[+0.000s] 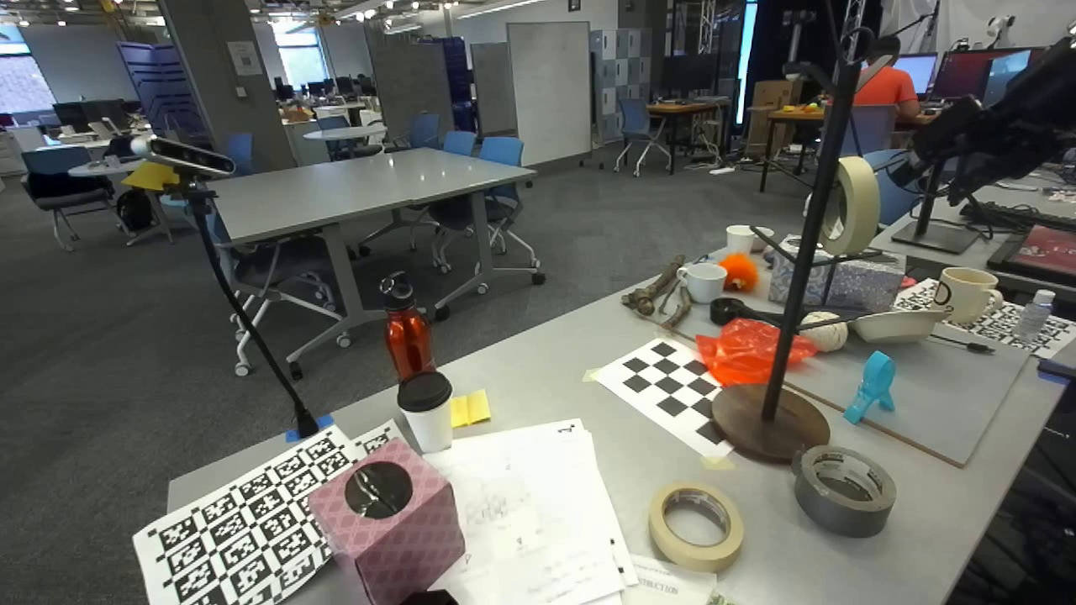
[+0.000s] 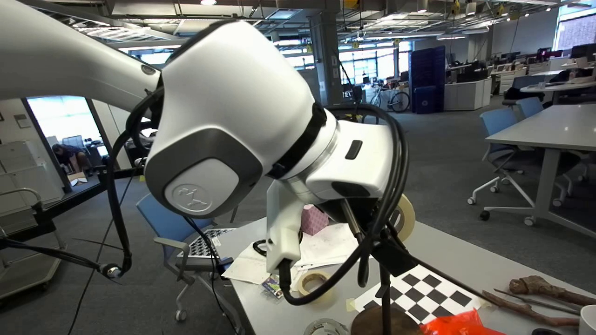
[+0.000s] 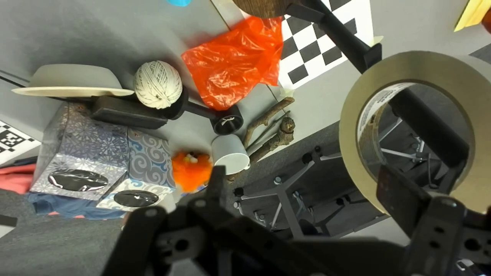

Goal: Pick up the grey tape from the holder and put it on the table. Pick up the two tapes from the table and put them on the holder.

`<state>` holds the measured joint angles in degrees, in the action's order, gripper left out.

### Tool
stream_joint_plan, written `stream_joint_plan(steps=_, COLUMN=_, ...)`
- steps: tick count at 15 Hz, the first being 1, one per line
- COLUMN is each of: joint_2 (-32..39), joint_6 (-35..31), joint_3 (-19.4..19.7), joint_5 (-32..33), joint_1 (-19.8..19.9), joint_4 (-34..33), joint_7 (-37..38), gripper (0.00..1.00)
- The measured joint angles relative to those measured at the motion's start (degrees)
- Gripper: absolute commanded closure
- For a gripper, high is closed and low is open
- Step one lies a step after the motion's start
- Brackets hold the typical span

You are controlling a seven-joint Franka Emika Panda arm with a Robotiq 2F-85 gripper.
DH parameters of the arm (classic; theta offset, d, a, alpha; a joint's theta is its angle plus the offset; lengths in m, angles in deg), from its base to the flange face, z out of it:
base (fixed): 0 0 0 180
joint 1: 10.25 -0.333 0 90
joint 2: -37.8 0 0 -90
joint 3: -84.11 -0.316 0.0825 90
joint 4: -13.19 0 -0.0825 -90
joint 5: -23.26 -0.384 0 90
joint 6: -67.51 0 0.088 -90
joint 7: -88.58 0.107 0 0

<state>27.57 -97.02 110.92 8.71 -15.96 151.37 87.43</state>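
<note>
Grey carpet [image 1: 126,361] and an office desk [image 1: 370,185], well apart from the gripper [image 3: 301,174], back the pale table [image 1: 546,378] below it. Left to right: one cream roll [image 1: 693,555], on the table well below the gripper, yet to be hung; the holder [image 1: 788,336]; just beside it, the grey tape [image 1: 841,510], equally low, that step judged done; the other cream roll [image 1: 861,206], apparently hung on the holder, just beside the gripper, whose jaws are spread, pinching nothing.

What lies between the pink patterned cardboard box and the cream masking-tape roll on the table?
White paper sheets, then a bare strip of table beside the cream roll, in an exterior view.
</note>
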Motion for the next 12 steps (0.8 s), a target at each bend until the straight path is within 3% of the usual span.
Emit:
stream_joint_plan(steps=2, joint_2=0.26, joint_6=0.00, joint_3=-0.01, joint_5=1.60, joint_1=0.58, joint_4=0.19, joint_7=0.27, gripper=0.00)
stream_joint_plan(steps=9, joint_2=0.10, joint_6=-0.07, joint_3=-8.85, joint_5=9.49, joint_1=13.35, joint_4=2.88, joint_7=1.74, gripper=0.00)
stream_joint_plan(steps=12, joint_2=-1.20, joint_6=-0.03, joint_3=-10.35, joint_5=16.38, joint_1=15.97, joint_4=5.59, joint_7=4.81, gripper=0.00)
